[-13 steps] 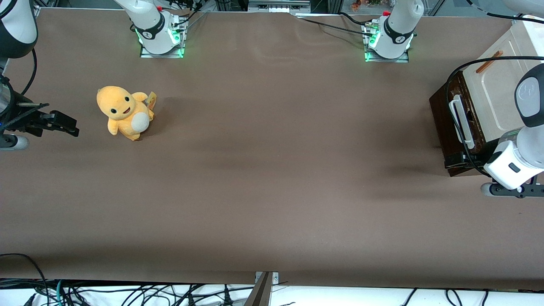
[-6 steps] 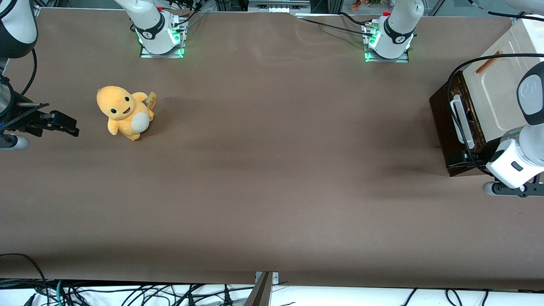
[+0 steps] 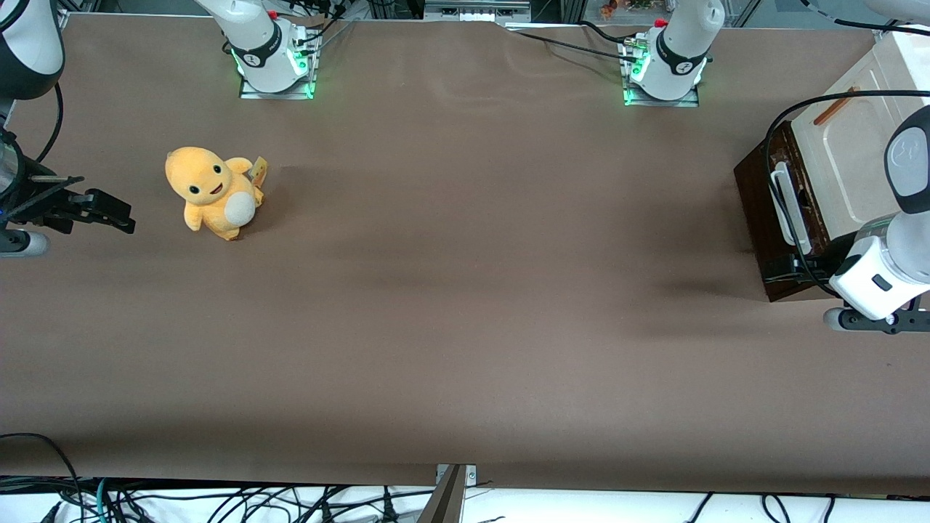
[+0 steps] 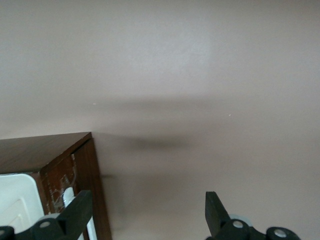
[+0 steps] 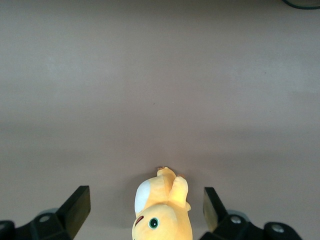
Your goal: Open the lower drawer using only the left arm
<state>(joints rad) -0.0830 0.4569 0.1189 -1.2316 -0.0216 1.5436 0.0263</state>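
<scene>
- At the working arm's end of the bench: lower drawer (image 3: 781, 218), shut.
- Gripper (image 3: 779, 267) spread apart, beside its near corner, clear of the white handle (image 3: 786, 203).
- Could miss the handle, shoving the cabinet.

We see a long table (image 3: 465, 290) covered in plain brown cloth. Toward the parked arm's end lies a yellow plush toy (image 3: 213, 192), its pale belly facing the front camera. Toward the working arm's end stands a small cabinet (image 3: 843, 145), its dark brown lower drawer (image 3: 759, 211) shut, a white handle (image 3: 788, 203) on the drawer front. The gripper (image 3: 779, 267) of the left arm (image 3: 890, 261) hangs spread wide at the drawer's corner nearest the front camera. Two arm bases (image 3: 275, 62) are bolted along the edge farthest from that camera.
</scene>
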